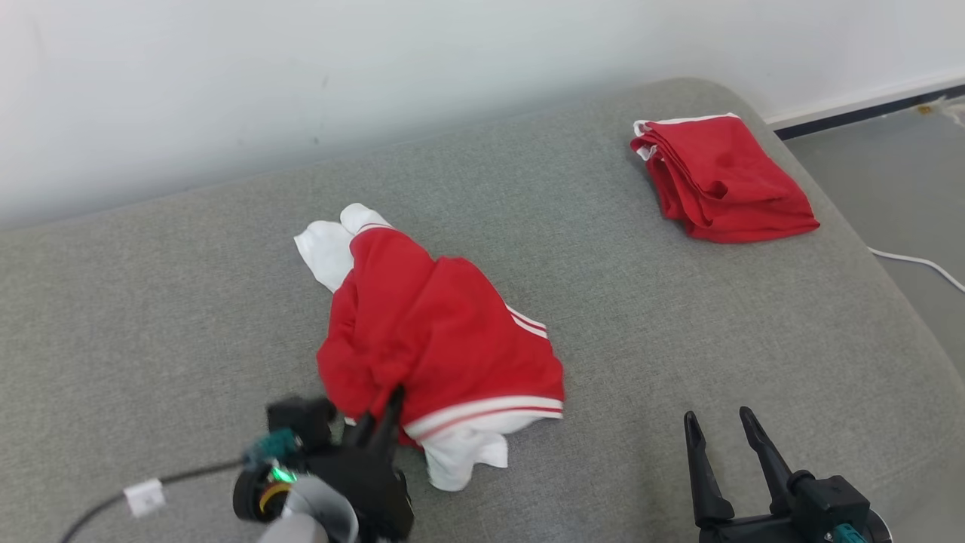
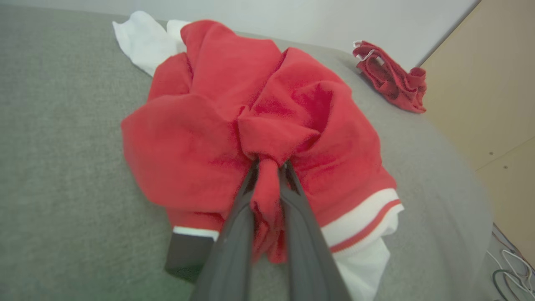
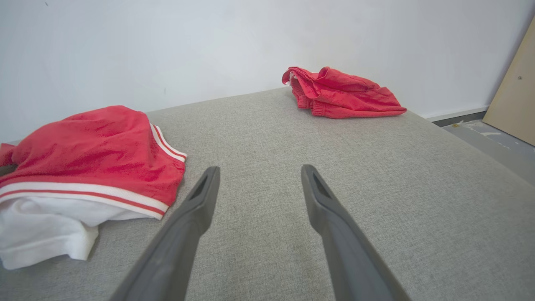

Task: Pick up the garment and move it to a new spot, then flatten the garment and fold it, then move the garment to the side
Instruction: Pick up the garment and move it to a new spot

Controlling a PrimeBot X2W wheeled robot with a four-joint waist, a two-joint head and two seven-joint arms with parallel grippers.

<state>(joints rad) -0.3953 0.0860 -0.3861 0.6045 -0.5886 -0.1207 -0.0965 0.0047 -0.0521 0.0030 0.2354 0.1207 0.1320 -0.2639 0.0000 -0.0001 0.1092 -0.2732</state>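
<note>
- white tag [image 1: 145, 498] on a dark cable at 8 o'clock in the head view, too small to read.
- left gripper [image 2: 269, 167] at 7 o'clock, fingers clamped on a red fold of the garment [image 1: 445, 332].
- the garment is red with a white striped hem and lies crumpled mid-cushion [image 1: 188, 302].
- right gripper [image 1: 725, 426] at 5 o'clock, fingers spread over bare grey fabric.
- folded red cloth [image 1: 724, 181] at 2 o'clock, well apart.
- white cord [image 1: 916, 262] on the floor at 3 o'clock.
</note>
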